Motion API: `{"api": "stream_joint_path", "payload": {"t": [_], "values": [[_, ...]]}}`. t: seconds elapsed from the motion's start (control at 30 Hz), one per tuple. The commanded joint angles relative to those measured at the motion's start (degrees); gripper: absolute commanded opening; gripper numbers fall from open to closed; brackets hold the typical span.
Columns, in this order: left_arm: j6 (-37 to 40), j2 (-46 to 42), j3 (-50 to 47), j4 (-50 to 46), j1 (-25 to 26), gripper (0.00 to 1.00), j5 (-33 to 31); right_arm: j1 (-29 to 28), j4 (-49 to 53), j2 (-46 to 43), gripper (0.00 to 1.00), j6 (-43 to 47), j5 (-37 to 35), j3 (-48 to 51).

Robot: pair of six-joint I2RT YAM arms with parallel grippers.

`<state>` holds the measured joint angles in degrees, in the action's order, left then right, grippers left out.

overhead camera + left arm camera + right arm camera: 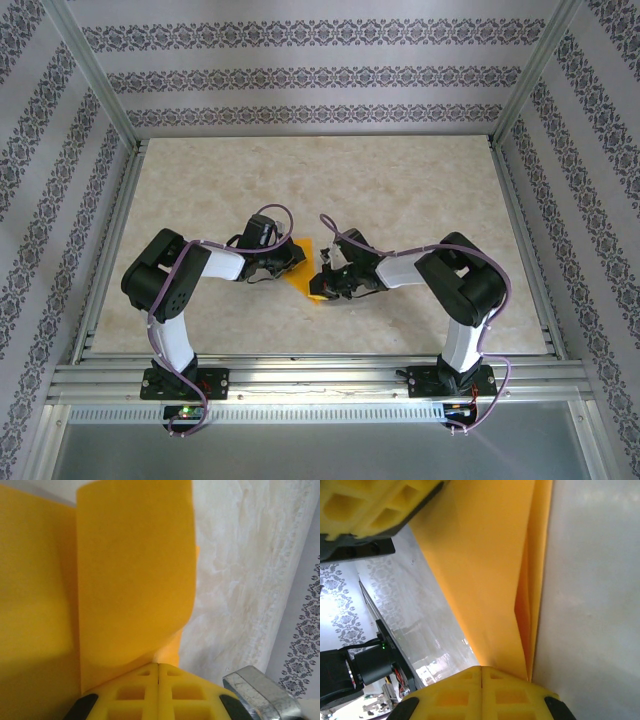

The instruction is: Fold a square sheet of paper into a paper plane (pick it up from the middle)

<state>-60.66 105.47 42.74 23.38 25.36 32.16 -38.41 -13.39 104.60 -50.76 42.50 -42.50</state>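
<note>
The orange-yellow square sheet of paper (308,268) lies at mid-table between the two grippers, folded into layers. In the left wrist view a broad flap of the paper (135,580) curls upward from my left gripper (158,665), whose yellow fingers are shut on its edge. In the right wrist view the paper (490,575) shows stacked folded layers along its right edge and runs into my right gripper (481,668), also shut on it. From above, the left gripper (283,262) and right gripper (331,281) pinch the sheet from opposite sides. The left gripper's fingers (370,505) show at top left.
The beige marbled table (400,190) is bordered by an aluminium frame (320,368) at the near edge and patterned walls (300,80) on three sides. The left arm's base (365,667) appears beyond the paper in the right wrist view.
</note>
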Motion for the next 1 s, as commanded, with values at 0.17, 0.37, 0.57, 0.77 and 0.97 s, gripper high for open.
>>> {"api": "stream_joint_path", "payload": {"t": [0.17,0.37,0.57,0.77,0.97], "values": [[-0.49,1.92,-2.06,-1.18,0.91,0.02,-1.71,-2.79,-0.91,-0.17,0.05,-0.92,0.03,4.14],[-1.22,2.07,-2.57,-0.83,0.90,0.01,-2.19,-3.20,1.71,-1.37,0.05,0.01,-2.13,5.84],[-1.04,1.93,-2.68,-1.49,0.88,0.01,-2.84,-4.19,8.27,-3.95,0.03,2.82,-4.53,6.36],[-0.85,1.63,-2.72,-1.78,0.90,0.01,-2.90,-4.86,9.69,-6.00,0.03,2.86,-4.95,7.87],[-0.86,1.16,-3.23,-1.49,0.91,0.01,-3.09,-3.80,10.44,-14.99,0.06,2.56,-5.39,5.57]]}}
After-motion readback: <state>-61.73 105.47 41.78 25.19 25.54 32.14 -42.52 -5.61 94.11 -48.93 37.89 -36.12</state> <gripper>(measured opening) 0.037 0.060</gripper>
